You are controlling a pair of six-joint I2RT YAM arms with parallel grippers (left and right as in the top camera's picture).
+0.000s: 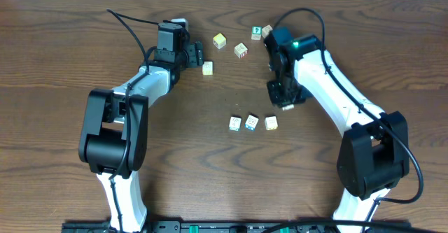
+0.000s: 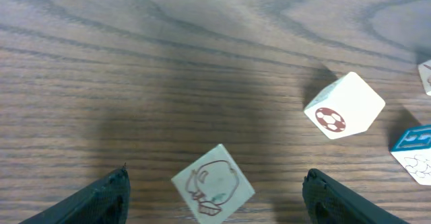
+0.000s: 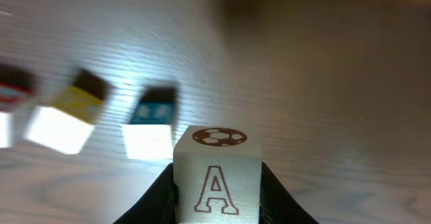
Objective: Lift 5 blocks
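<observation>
table (image 1: 56,44): dark grained wood
A-block (image 3: 217,160): pale wooden cube, football print on top
right gripper (image 3: 219,198): narrow, pinching A-block; elbow bent
left gripper (image 2: 214,196): spread wide, flanking sketch cube (image 2: 212,180)

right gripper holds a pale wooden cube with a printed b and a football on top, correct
No: the letter on the pale wooden cube in the right gripper is an A, not a B. The right wrist view shows it.

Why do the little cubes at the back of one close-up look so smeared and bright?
Right wrist view: the A block up close is sharp, the three blocks behind are blurred and glare-washed. Left wrist view: crisp, soft shadows beside the football block. Overhead: evenly lit, sharp.
</observation>
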